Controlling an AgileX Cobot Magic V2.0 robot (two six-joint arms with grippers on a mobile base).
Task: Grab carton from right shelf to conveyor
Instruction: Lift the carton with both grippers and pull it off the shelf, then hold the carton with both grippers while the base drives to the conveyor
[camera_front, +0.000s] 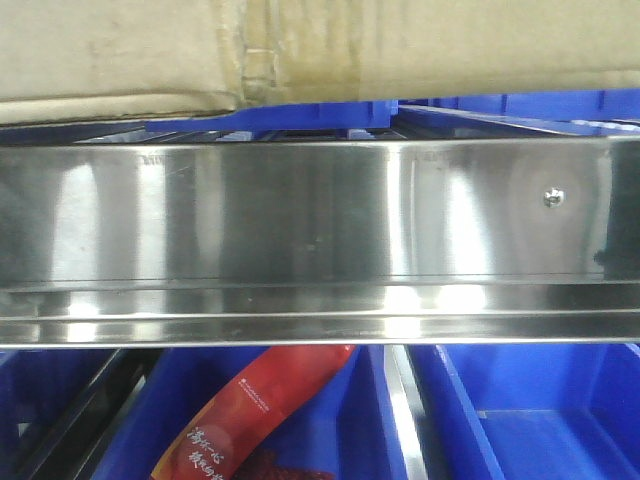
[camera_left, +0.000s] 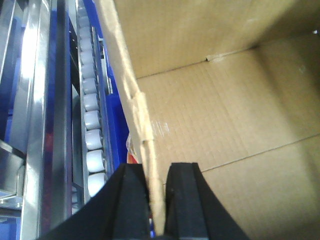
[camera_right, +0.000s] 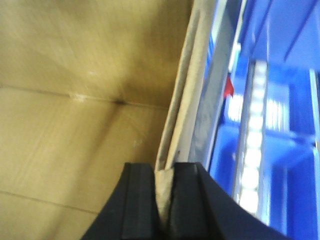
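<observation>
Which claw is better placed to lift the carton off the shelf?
Neither alone, probably: the left claw pinches one wall of the carton, the right claw the opposite wall. Lift with both.

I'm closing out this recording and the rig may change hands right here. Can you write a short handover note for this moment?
Left gripper: shut on the carton, with the fingers straddling one side wall.
Right gripper: shut on the opposite wall in the same way.
The carton is open-topped and at the right shelf, with its underside above the steel front rail. There are blue bins in the tier below. Whether it is lifted clear cannot be told.
Done: both grasps.
Left: draw the carton out, carry it to the conveyor (not in view), and release it.
</observation>
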